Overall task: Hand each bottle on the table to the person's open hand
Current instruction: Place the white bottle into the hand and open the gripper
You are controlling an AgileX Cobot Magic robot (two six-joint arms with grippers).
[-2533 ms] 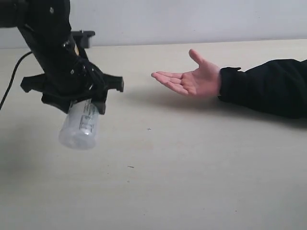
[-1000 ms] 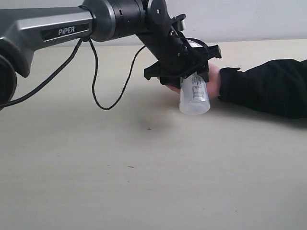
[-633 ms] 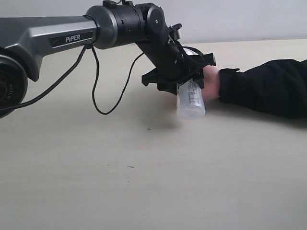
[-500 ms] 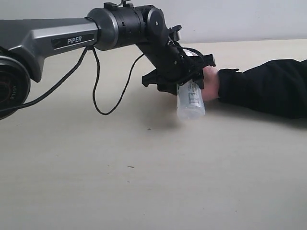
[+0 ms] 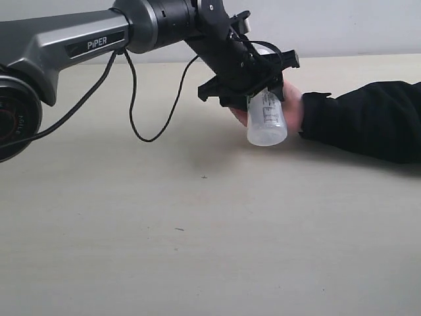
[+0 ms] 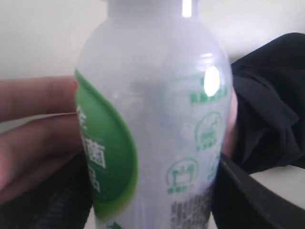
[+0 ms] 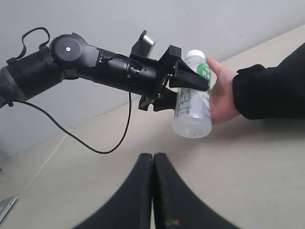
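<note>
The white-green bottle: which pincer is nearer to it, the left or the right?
Left. The left pincer holds the bottle at the person's hand; the right pincer, shut, hangs well apart.

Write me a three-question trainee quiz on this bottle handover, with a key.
1. True or false: the bottle stands on the table.
2. What grips the bottle? A) the left gripper B) the person's hand alone C) nothing at all
3. In one word: is the right gripper open or shut?
Key: 1 false, it is held up above the table. 2 A, with the hand right beside the bottle. 3 shut.
</note>
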